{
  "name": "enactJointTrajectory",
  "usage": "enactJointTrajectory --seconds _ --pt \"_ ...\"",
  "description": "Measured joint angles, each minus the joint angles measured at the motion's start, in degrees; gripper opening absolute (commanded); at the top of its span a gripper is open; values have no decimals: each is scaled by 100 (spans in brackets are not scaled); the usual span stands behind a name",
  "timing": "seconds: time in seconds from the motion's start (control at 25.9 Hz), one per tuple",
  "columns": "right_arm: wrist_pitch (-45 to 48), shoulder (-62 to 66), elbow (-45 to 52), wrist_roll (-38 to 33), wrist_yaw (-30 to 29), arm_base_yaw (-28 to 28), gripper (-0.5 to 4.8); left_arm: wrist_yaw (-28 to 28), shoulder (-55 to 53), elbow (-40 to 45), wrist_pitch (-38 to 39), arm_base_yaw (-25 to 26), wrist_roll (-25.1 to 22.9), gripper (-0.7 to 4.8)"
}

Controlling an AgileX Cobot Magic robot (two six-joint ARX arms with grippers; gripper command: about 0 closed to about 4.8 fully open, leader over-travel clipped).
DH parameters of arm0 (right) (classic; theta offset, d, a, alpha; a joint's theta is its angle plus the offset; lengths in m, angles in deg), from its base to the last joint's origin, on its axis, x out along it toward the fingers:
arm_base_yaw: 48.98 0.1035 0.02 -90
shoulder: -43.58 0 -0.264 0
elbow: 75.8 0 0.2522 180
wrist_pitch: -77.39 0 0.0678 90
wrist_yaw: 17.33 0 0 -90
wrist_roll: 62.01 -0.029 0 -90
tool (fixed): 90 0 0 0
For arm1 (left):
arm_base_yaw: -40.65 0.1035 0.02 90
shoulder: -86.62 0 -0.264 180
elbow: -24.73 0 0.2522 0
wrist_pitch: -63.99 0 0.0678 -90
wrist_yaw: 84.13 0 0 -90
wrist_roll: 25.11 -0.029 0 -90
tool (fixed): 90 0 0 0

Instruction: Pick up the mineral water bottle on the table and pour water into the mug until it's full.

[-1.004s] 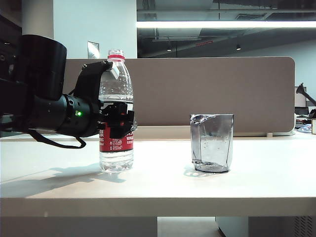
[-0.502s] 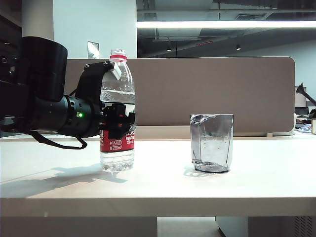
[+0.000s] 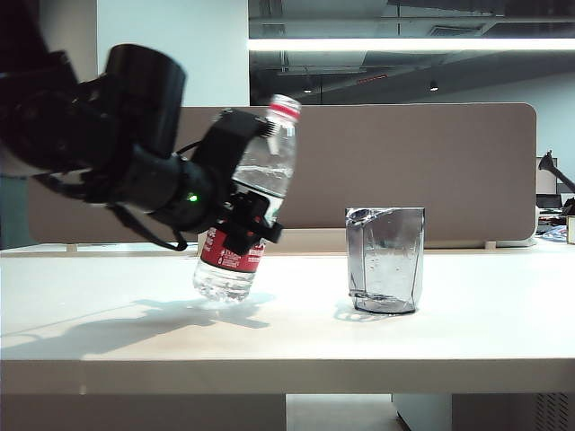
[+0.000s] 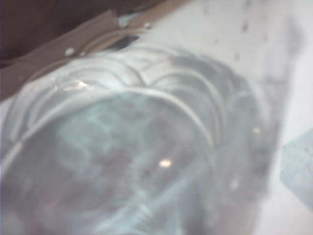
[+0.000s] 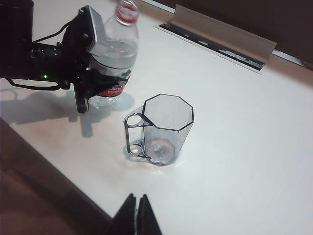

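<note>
Bottle [image 3: 244, 214]: clear plastic, red neck ring, no cap seen. Label is red w/ white band; white Chinese characters on it, too small to read. No other legible writing in any view.

Contents: bottle holds clear water [image 3: 260, 171], level sits in upper body, slanted w/ the tilt. Mug [image 3: 385, 259]: smoky-grey, see-through, faceted sides; right wrist view shows an eight-sided rim and a handle on the mug's left side. Droplets on inner wall; whether any water lies in it cannot be told.

Positions: bottle is off the counter [image 3: 467, 332], tilted, neck leaning toward mug, base lowest and just above its shadow. Mug stands upright on counter, near bottle but apart from it, to the right in exterior view. Grey-brown partition [image 3: 431, 171] runs behind both.

Left tool [image 3: 244, 220]: clamped on bottle at label height, black fingers either side of the body. Left wrist view is filled by blurred bottle shoulder; nothing else usable there.

Right tool [image 5: 137, 215]: fingers pressed together, holding nothing, above the counter's front edge on the near side of mug, well clear of it.
</note>
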Motion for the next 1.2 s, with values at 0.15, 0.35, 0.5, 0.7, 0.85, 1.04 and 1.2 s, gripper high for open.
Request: enactJointTrajectory --seconds 0.15,0.35,0.5,0.7,0.85,1.04,1.2 --pt "0 0 0 0 0 0 27 -549 11 -424 778 -146 -780 174" --pt "2 -33 0 0 0 0 27 -1106 7 -780 1484 -116 -1823 174" --pt "4 -146 0 0 2 -2 26 -1104 7 -909 1386 -181 -2566 174" --pt "0 -361 0 0 4 -2 27 -1126 7 -927 1353 -201 -3532 174" --pt "0 -511 0 0 4 -2 26 -1119 7 -949 1290 -212 -4022 174" --pt "0 -551 0 0 4 -2 26 -1119 7 -957 1207 -210 -4771 174" --pt "0 -551 0 0 4 -2 27 -1119 4 -957 1003 -219 -5403 174"
